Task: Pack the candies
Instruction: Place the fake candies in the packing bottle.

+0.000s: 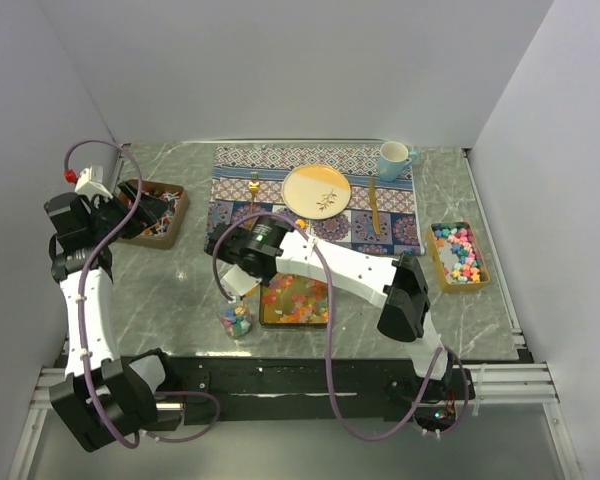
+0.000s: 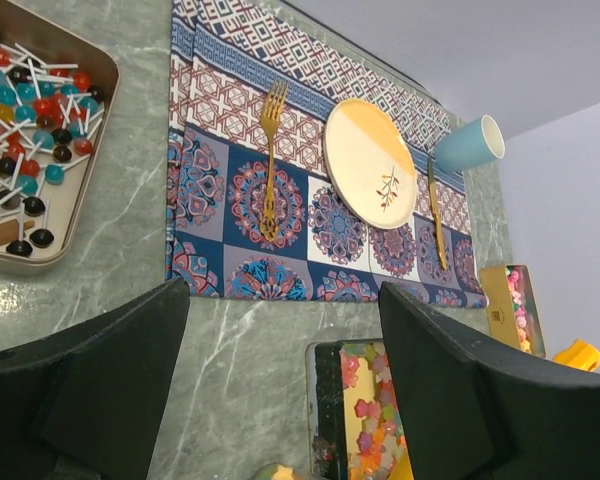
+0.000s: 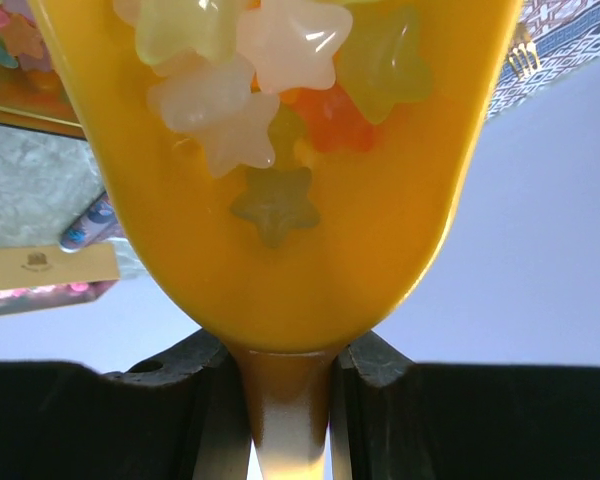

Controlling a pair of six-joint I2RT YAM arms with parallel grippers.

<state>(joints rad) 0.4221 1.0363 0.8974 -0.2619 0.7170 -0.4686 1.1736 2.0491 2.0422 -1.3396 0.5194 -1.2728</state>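
Right end effector [image 3: 288, 392] is clenched on the narrow handle of a glossy yellow plastic scoop [image 3: 280, 270], one finger on each side of the stem. The bowl is loaded: translucent star-shaped candies [image 3: 280, 45] in pale pink, yellow, green and orange are piled at its far end, and one green star sits alone lower down.

From the top camera, that arm reaches across to the left of a shallow gold-rimmed tray [image 1: 295, 324] packed with more of the same stars. The wrist hangs just above a small clear container [image 1: 237, 320] with coloured sweets inside; jar or bag, I cannot tell.

Over to the left end effector [image 2: 285, 310]: released, black fingers spread wide with nothing between them. It hovers over the grey marble-patterned bench [image 1: 170, 290] near a beige tray [image 2: 55, 255] of round lollipops [image 2: 30, 100] on white sticks.

Further back lies a blue patterned placemat [image 2: 230, 120] carrying a gold fork [image 2: 271, 160], a cream and orange plate [image 2: 365, 160] and a gold knife [image 2: 435, 215], with a light blue cup [image 2: 470, 145] at its corner. At far right, another gold tray [image 1: 461, 288] holds pink and blue sweets.
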